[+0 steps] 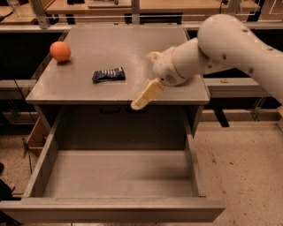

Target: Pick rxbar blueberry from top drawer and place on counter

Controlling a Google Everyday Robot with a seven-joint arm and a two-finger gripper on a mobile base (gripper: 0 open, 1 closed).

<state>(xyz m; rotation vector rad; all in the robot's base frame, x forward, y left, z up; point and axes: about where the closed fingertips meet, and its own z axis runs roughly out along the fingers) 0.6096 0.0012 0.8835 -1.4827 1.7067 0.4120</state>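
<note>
The rxbar blueberry, a dark blue wrapper with pale markings, lies flat on the grey counter, left of centre and near the front edge. My gripper is to the right of the bar, apart from it, open and empty. One pale finger reaches down past the counter's front edge. The top drawer is pulled fully out below, and its grey floor shows nothing on it.
An orange round fruit sits at the counter's left edge. My arm covers the counter's right side. Pale wooden tabletops run along the back. A speckled floor lies to the right of the drawer.
</note>
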